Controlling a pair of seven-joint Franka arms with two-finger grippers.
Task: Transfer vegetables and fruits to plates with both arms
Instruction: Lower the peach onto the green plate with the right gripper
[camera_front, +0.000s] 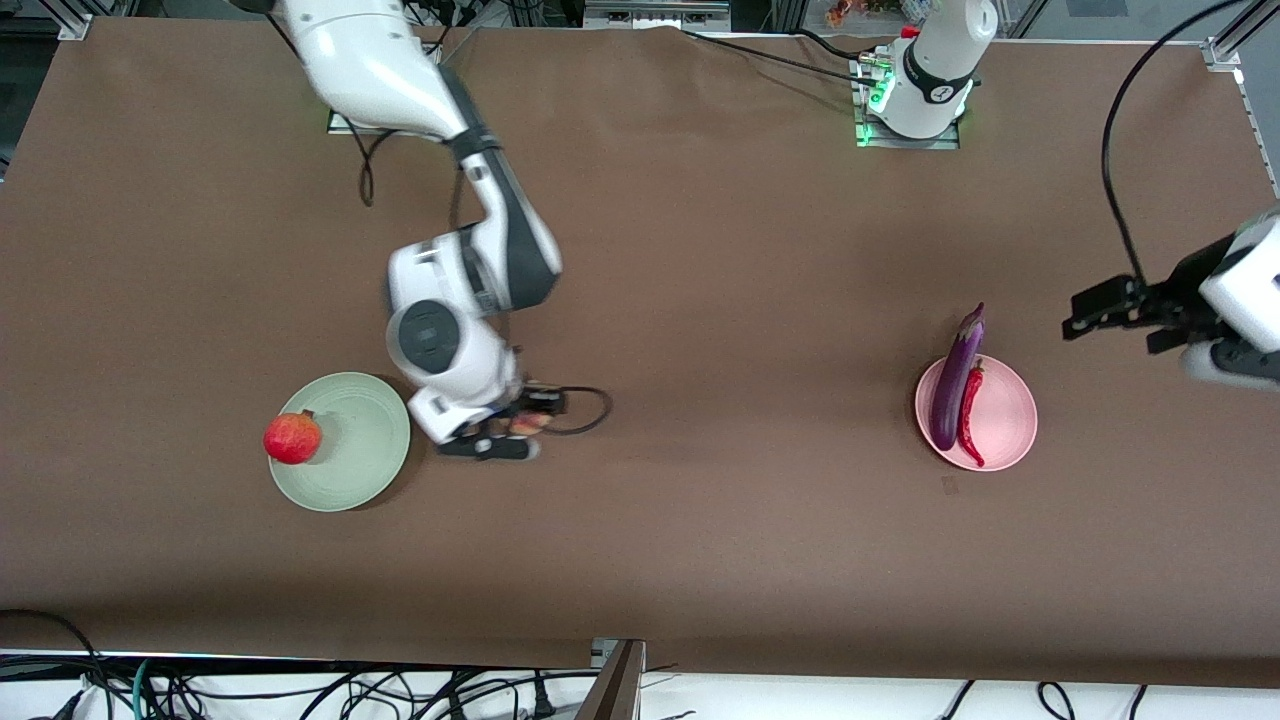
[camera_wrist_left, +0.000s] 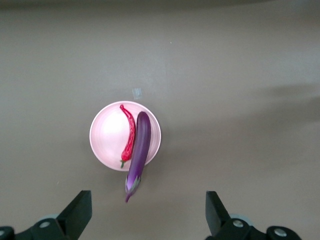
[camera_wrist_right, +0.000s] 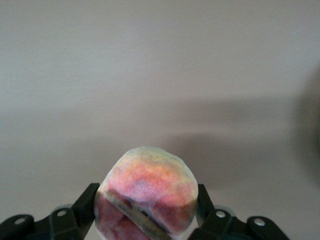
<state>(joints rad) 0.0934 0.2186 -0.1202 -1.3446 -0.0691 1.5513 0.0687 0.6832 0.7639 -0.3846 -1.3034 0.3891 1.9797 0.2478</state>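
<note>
Brown worktop (camera_front: 700, 300) with both arms at work. The right gripper (camera_wrist_right: 147, 210) moves through the air above the worktop, just beside the green plate (camera_front: 365, 470) on the side toward the left arm's end, its fingers (camera_wrist_right: 85, 205) clamped on either side of the peach (camera_wrist_right: 147, 195). In the front view the peach (camera_front: 527, 424) shows only as a small pink patch, the right arm's white wrist covering most of it; a black cable loops in the air next to it. The pomegranate (camera_front: 292, 438) rests on the rim of the green plate, at the edge toward the right arm's end.

The left gripper (camera_front: 1085, 312) hangs in the air near the left arm's end of the worktop, off to the side of the pink plate (camera_front: 1010, 415), fingers (camera_wrist_left: 77, 212) set wide apart and holding nothing; this arm is moving. On the pink plate (camera_wrist_left: 107, 135) the eggplant (camera_wrist_left: 139, 152) and the chili pepper (camera_wrist_left: 129, 137) lie side by side and touching. The eggplant's stem end overhangs the rim on the side farther from the front camera. Nothing lies between the two plates, which are well apart.
</note>
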